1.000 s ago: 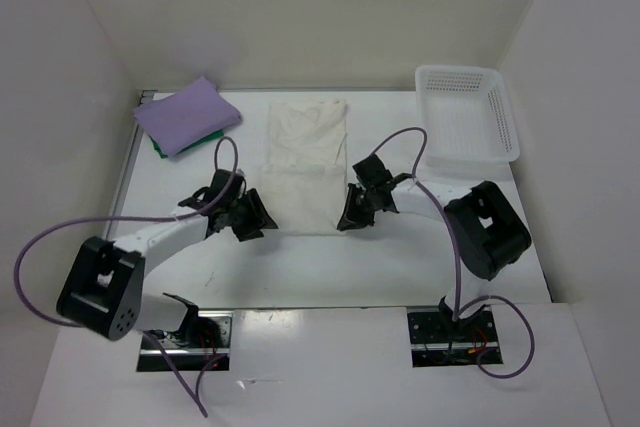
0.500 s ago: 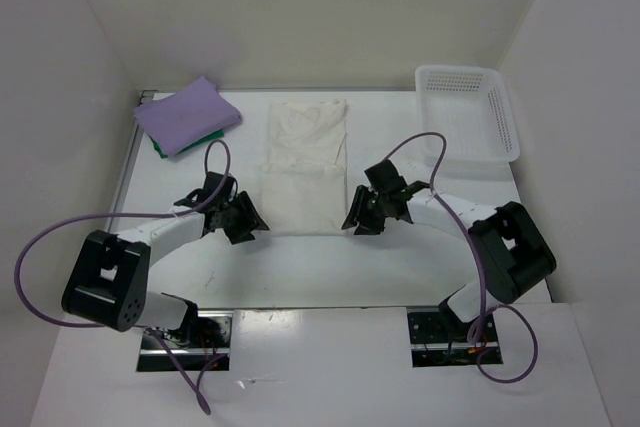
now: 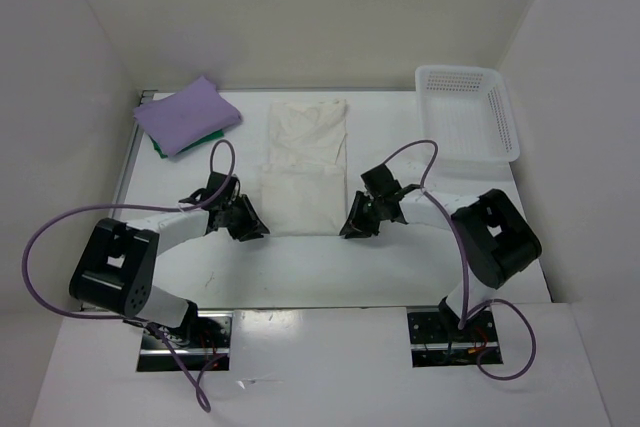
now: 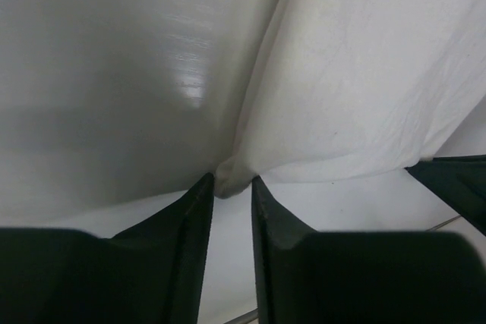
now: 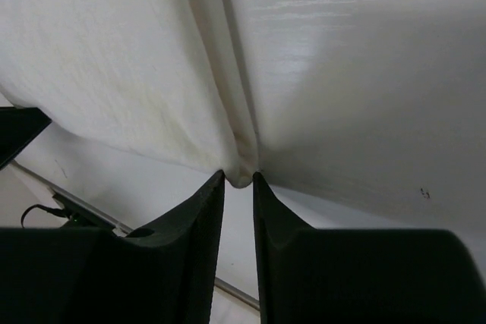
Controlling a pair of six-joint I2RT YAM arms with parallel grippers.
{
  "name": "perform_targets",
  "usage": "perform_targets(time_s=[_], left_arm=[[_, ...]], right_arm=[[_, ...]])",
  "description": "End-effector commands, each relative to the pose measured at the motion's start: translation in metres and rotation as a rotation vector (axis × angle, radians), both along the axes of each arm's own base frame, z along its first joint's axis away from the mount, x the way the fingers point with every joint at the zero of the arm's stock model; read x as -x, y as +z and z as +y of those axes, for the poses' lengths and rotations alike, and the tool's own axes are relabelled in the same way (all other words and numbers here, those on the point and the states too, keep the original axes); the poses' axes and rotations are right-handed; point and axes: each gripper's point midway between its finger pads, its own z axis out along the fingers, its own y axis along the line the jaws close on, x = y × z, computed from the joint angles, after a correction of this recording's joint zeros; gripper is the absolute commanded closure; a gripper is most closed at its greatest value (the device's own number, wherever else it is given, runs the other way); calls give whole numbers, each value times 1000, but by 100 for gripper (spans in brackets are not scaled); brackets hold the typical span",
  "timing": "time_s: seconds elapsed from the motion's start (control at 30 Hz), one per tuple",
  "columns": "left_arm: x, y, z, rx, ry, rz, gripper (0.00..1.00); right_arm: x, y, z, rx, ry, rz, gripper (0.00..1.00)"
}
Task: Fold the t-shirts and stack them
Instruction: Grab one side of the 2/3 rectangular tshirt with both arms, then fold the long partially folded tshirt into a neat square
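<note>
— Where is the cream t-shirt (image 3: 305,162) laid?
— At mid bench (image 3: 400,267). Its near corners are pinched, one by the left end effector (image 3: 246,221), one by the right end effector (image 3: 354,223), jaws narrowed on cloth.
— Room around its edges?
— Bare bench is seen on both sides.
— Counts?
— Three shirts: the lavender t-shirt (image 3: 187,115) is stacked on the green t-shirt (image 3: 160,147), far left. One basket (image 3: 503,127), far right.

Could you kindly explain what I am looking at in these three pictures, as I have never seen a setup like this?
Two robot arms work at a white table. The wide picture looks down from above; the other two come from cameras on each wrist. On the table lie a cream shirt, a lavender shirt on top of a green shirt, and a white basket. The left gripper and right gripper each pinch a near corner of the cream shirt.
</note>
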Motion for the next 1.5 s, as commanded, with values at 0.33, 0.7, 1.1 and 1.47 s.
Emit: perform_targets(time_s=[0.33, 0.7, 1.1, 1.47], left_arm=[[9, 15, -2, -8, -119, 5, 100], [93, 93, -19, 155, -299, 122, 100], [-108, 182, -14, 100, -157, -309, 100], [-242, 158, -1, 24, 52, -421, 100]], right_arm=[[9, 12, -7, -26, -44, -9, 99], [71, 95, -31, -99, -76, -48, 99], [-118, 146, -47, 6, -99, -297, 99], [-287, 136, -52, 12, -163, -400, 99]])
